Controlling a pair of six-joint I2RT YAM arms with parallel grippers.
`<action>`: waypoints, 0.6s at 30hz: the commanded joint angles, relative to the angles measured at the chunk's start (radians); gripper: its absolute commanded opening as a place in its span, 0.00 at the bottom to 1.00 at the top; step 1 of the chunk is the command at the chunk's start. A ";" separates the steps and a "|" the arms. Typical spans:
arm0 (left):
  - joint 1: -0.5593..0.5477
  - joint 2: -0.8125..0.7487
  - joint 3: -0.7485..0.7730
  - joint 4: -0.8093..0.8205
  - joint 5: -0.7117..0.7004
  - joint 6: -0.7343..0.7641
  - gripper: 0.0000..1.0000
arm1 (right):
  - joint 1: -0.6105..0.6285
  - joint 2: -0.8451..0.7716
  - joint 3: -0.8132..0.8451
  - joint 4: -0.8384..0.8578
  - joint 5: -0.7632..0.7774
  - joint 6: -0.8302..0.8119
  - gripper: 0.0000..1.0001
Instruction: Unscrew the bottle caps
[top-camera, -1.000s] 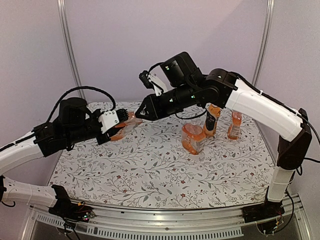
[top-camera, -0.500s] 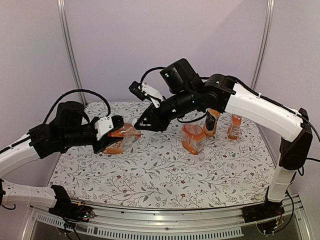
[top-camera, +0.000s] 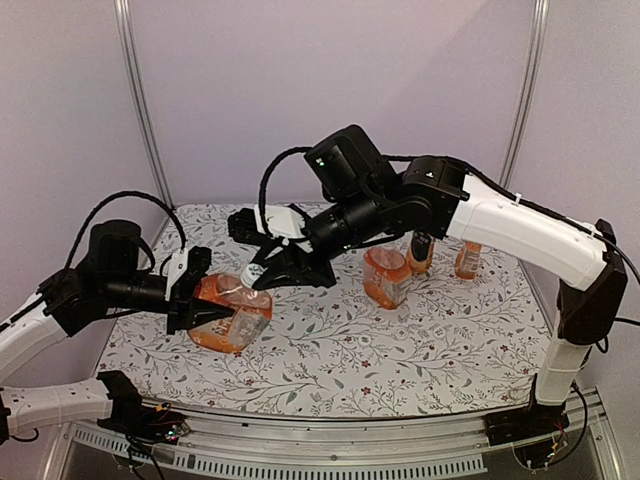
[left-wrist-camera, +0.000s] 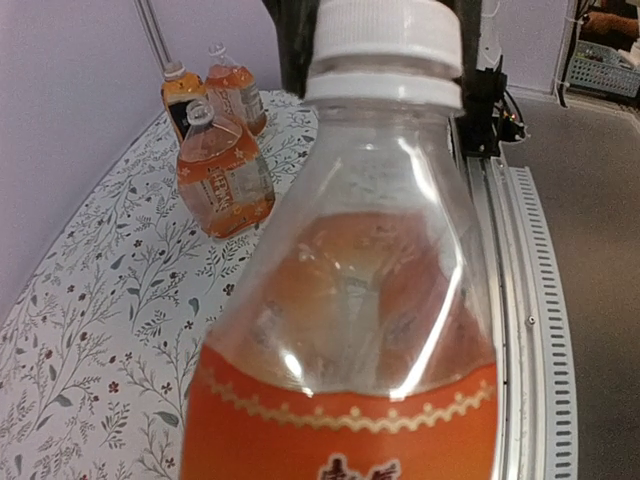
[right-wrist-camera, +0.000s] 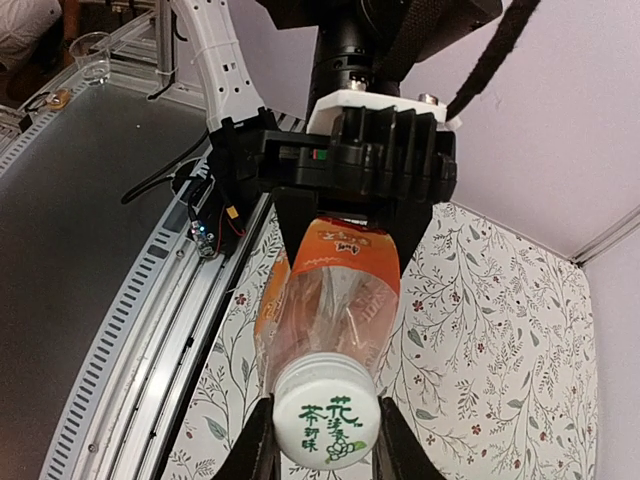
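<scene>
Top: left gripper (top-camera: 200, 305) clamps a tilted bottle (top-camera: 232, 318) at the table's (top-camera: 400, 350) 8 o'clock. Right gripper (top-camera: 262, 272) is closed on its cap (top-camera: 251, 272). Three other bottles (top-camera: 388, 278) stand at 2 o'clock.
Left wrist: cap at 12 o'clock.
Right wrist: cap at 6 o'clock, fingers (right-wrist-camera: 258, 452) pinching it.
</scene>
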 joint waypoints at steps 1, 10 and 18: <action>0.050 -0.064 -0.028 0.073 0.063 -0.146 0.29 | 0.001 0.035 0.034 -0.191 0.004 -0.135 0.00; 0.047 -0.111 -0.065 0.104 0.006 -0.160 0.29 | 0.008 0.055 0.054 -0.162 0.068 -0.057 0.28; 0.040 -0.112 -0.081 0.101 -0.151 -0.089 0.29 | 0.008 0.024 0.047 -0.050 0.152 0.136 0.84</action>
